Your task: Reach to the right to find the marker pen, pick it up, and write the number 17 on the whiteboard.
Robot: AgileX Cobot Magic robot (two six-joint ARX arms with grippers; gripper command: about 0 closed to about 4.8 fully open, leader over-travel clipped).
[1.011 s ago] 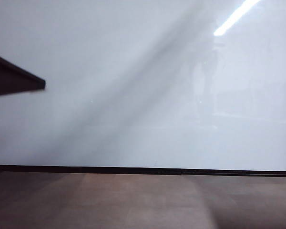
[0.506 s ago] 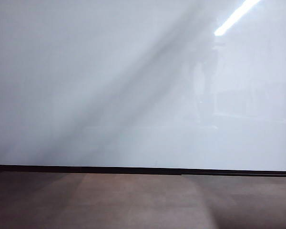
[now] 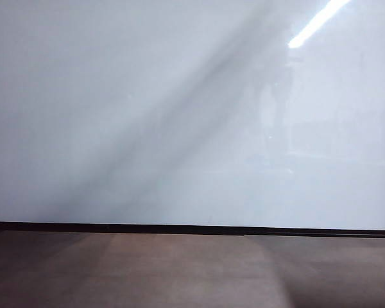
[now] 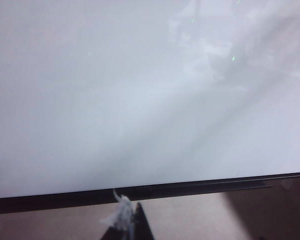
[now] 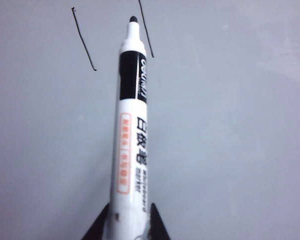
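Two black strokes (image 5: 84, 39) already stand on the whiteboard (image 5: 230, 125) in the right wrist view, one either side of the marker pen (image 5: 132, 130), which the right hand (image 5: 126, 225) holds clamped at its lower barrel, bare tip at upper centre just off the second stroke. Writing is in hand, I judge; next comes a steady drag to finish the 7. The left hand (image 4: 135, 225), low in its own view by the board's black frame (image 4: 50, 202), has white scraps at its tip; its opening I cannot tell. The exterior view shows neither hand nor ink, only board above brown surface (image 3: 179, 269).
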